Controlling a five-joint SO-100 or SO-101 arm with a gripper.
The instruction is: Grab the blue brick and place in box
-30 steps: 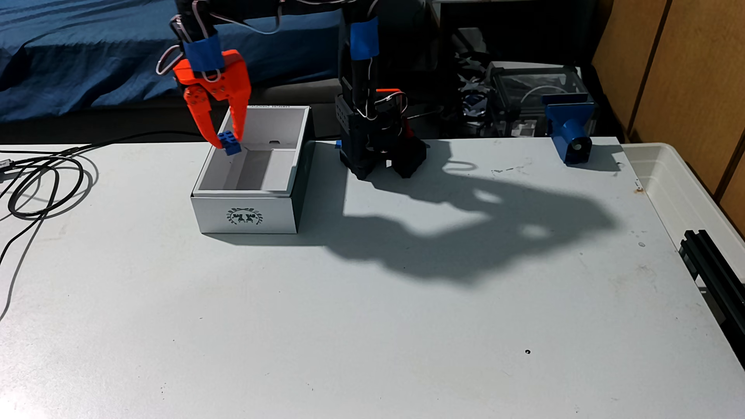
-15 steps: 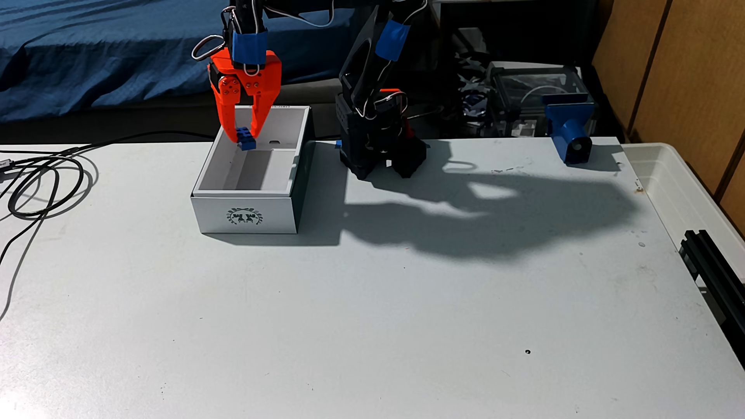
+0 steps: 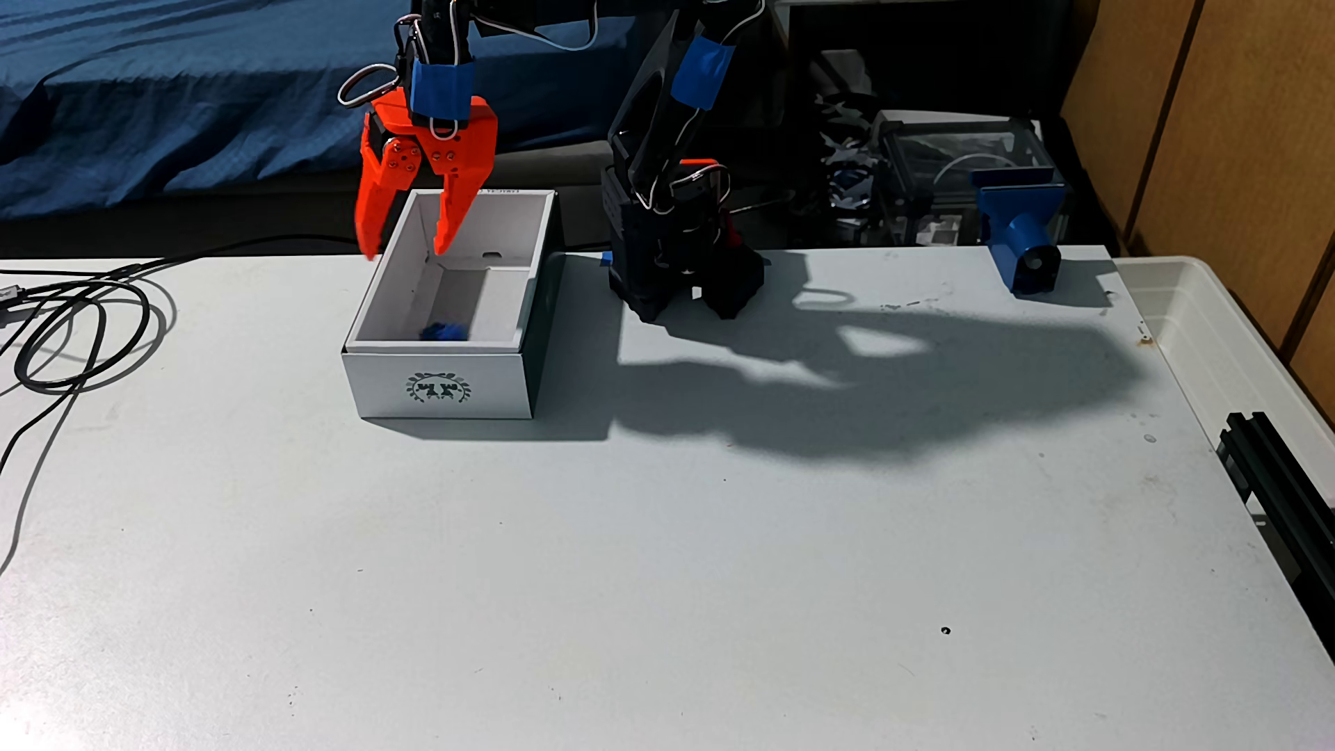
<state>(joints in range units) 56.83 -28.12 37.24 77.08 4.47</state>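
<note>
The white box (image 3: 441,386) with a dark green emblem on its front stands on the table, left of the arm's base. Inside it, low against the front wall, lies the blue brick (image 3: 442,331), blurred and partly hidden by that wall. My orange gripper (image 3: 406,253) hangs above the box's back left corner, open, with nothing between its fingers. One fingertip (image 3: 442,245) is over the box's inside and the other is outside its left wall.
The arm's black base (image 3: 679,278) stands right of the box. A blue fixture with a round dark hole (image 3: 1022,242) sits at the table's back right, beside a translucent bin (image 3: 1242,346). Black cables (image 3: 79,332) coil at the left edge. A black rail (image 3: 1279,491) lies at the right.
The gripper moved right over the box with the brick, then opened. The brick dropped from between the fingers to the box's floor.
</note>
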